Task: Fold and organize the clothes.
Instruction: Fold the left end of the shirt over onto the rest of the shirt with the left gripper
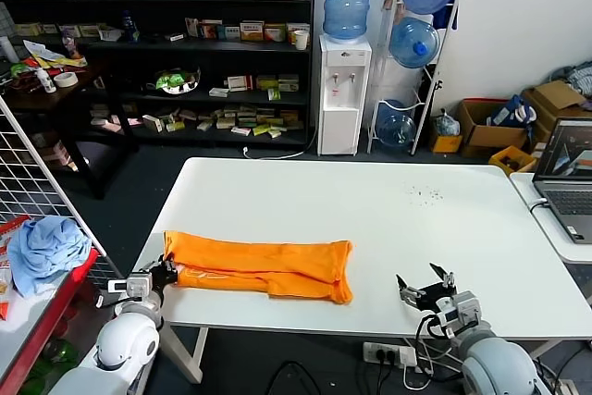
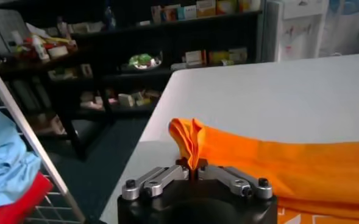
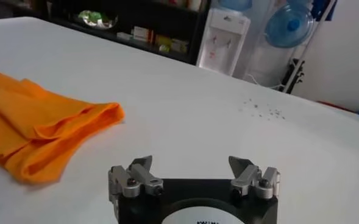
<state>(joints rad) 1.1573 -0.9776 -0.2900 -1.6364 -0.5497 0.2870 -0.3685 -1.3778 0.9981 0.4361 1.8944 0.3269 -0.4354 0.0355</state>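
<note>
Left gripper [image 2: 194,171] is clenched on a pinched fold at the left end of the T-shirt [image 1: 264,265], which lies as a long folded strip near the table's [image 1: 388,219] front edge. Right gripper [image 1: 427,289] waits released, well apart from the cloth. Risk: the thin pinch may slip, or dragging one-handed may undo the fold.
</note>
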